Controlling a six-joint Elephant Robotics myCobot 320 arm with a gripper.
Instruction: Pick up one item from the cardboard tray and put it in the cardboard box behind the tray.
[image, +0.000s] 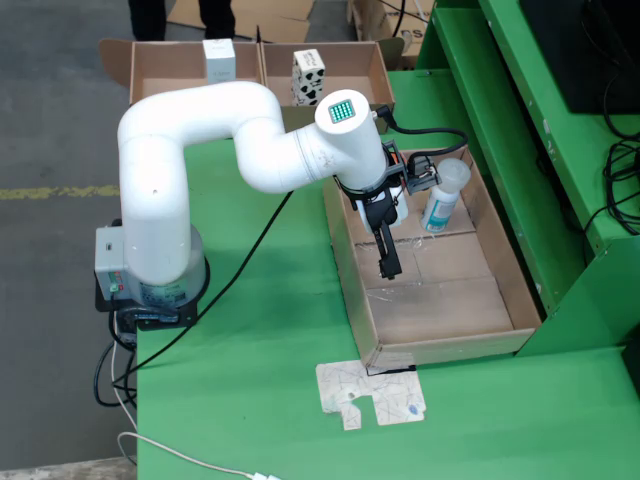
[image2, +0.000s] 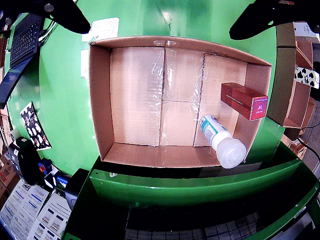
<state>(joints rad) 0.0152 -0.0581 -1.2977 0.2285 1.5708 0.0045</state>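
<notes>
Fingers (image2: 65, 15) apart and empty above the cardboard tray (image2: 100, 100), approach under way.
Next: descend on bottle (image2: 220, 137) or red box (image2: 244, 100), both at the tray's right end in the wrist view.

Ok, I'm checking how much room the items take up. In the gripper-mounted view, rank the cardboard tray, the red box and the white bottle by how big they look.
1. cardboard tray, by far the largest.
2 and 3. red box and white bottle: they look about alike, and the bottle leans toward the camera, so I won't rank them.

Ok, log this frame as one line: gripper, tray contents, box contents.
gripper: over tray, nothing visibly held | tray: red carton, white bottle | box: white carton, spotted carton
</notes>
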